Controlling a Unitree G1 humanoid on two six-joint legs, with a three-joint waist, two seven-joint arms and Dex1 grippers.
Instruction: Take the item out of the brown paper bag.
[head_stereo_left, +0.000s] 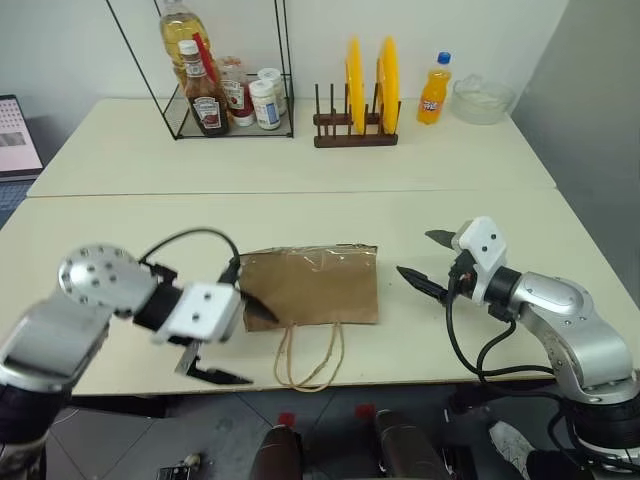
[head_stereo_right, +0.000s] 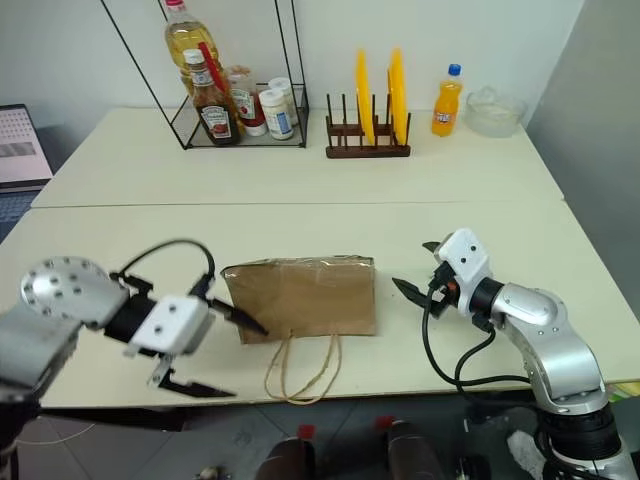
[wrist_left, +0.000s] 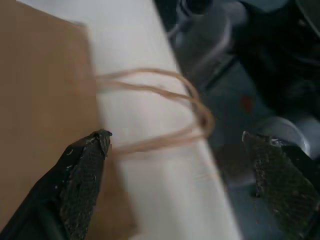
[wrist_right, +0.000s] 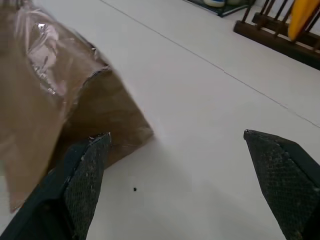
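Bag (head_stereo_left: 312, 287) laid flat on table (head_stereo_left: 300, 215), string handles (head_stereo_left: 310, 357) draped over near edge, bottle not seen, left gripper (head_stereo_left: 236, 340) spread wide, empty, at bag's left corner, right gripper (head_stereo_left: 428, 262) spread wide, empty, right of bag

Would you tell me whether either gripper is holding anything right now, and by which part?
Nothing is held: the left gripper and right gripper are both open, beside the brown paper bag.

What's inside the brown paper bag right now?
Nothing of the contents shows. The brown paper bag lies flat on the table, its string handles hanging over the near edge. The paper covers whatever is inside, so no bottle can be made out.
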